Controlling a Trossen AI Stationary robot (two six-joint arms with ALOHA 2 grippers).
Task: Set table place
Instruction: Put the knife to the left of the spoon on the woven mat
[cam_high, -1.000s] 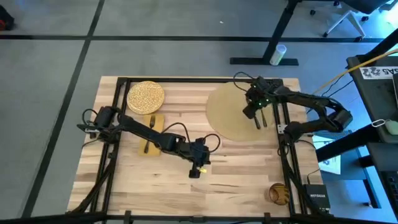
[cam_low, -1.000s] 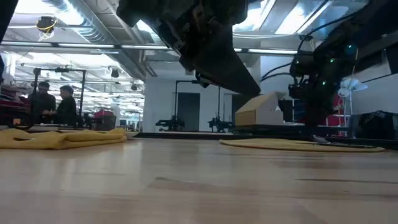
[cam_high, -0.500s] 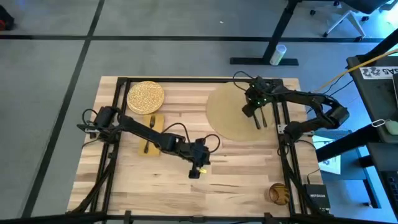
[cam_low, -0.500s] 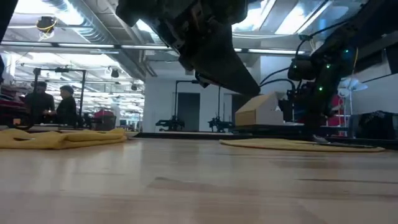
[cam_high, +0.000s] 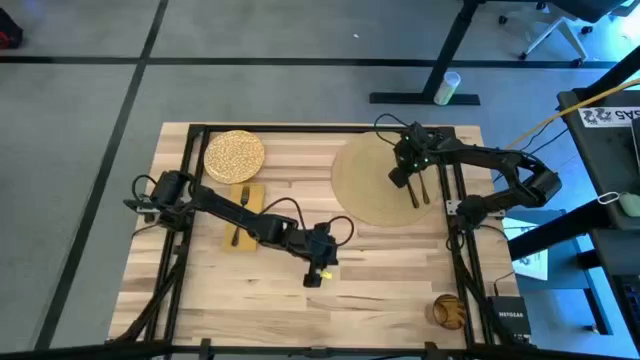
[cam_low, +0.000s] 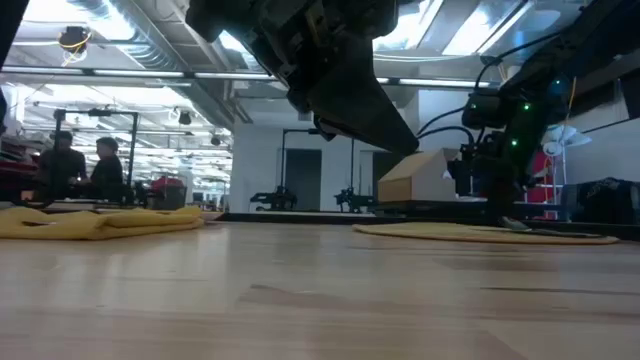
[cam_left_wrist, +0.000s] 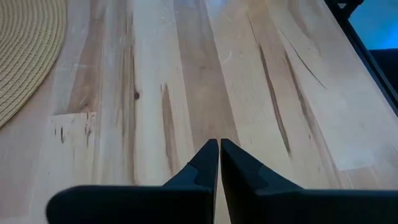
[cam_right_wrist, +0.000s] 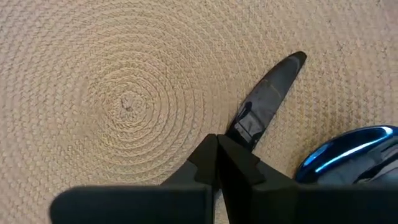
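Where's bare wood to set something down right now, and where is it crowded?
Free: the table near strip between the left gripper and the small brown object at the right near corner; also the middle between the napkin and the mat. Crowded: far left, plate above the napkin; far right, the right gripper over the mat.

Two black jointed arms, looped black cables; green lights near right gripper (cam_high: 412, 190).

The right hand (cam_right_wrist: 216, 144), fingers pressed together, hovers over the woven round place (cam_right_wrist: 124, 99).
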